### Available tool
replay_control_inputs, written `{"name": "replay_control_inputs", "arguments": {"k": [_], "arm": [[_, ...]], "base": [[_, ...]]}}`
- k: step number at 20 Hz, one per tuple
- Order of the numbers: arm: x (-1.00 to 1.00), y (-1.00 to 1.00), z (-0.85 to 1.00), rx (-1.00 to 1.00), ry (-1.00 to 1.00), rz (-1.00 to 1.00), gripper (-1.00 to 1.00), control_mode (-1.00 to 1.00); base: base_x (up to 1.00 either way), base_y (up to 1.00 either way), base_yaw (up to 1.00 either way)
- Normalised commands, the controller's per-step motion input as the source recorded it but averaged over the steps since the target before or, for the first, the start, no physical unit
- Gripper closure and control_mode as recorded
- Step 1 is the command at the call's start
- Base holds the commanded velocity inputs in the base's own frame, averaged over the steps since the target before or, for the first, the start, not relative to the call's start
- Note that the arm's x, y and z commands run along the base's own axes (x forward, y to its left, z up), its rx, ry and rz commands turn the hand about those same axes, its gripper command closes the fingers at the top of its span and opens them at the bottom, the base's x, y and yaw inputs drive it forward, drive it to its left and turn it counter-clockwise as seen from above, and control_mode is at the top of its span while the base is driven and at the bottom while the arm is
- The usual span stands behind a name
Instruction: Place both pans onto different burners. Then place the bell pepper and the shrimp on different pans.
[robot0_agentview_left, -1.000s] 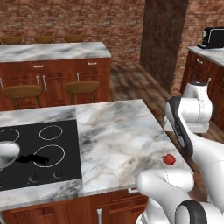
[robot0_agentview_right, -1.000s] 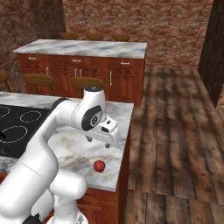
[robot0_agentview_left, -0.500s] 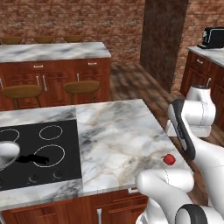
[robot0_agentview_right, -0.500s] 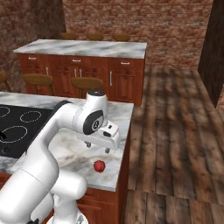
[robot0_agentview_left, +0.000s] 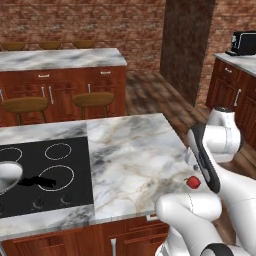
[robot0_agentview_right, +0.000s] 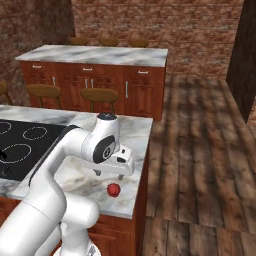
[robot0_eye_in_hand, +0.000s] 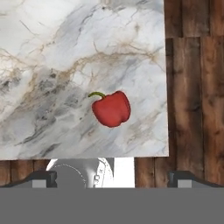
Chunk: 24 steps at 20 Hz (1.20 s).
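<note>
Tool (robot0_agentview_right: 107, 175) open above bell pepper (robot0_eye_in_hand: 111, 108); no readable writing.

The small red rounded bell pepper (robot0_eye_in_hand: 112, 109) lies on its side on the marble, green stem toward ten o'clock in the hand view, near the counter's edge. The shiny steel round pan (robot0_agentview_left: 7, 176) rests on the flat black glass cooktop (robot0_agentview_left: 75, 165), at nine o'clock of a white circle-outline burner (robot0_agentview_left: 56, 176).
</note>
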Motion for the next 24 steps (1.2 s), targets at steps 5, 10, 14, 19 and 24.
{"name": "replay_control_inputs", "arguments": {"k": [5,10,14,19,24], "arm": [[0.04,0.09,-0.27,-0.01,0.00,0.12,-1.00,-1.00],[0.18,0.06,-0.23,0.00,0.00,0.10,-1.00,-1.00],[0.34,0.00,-0.14,0.00,0.00,0.09,-1.00,-1.00],[0.35,0.00,-0.17,0.00,0.00,0.06,-1.00,-1.00],[0.14,-0.01,-0.10,0.00,0.00,0.01,-1.00,-1.00]], "base": [[0.00,0.00,0.00],[0.00,0.00,0.00],[0.00,0.00,0.00],[0.00,0.00,0.00],[0.00,0.00,0.00]]}}
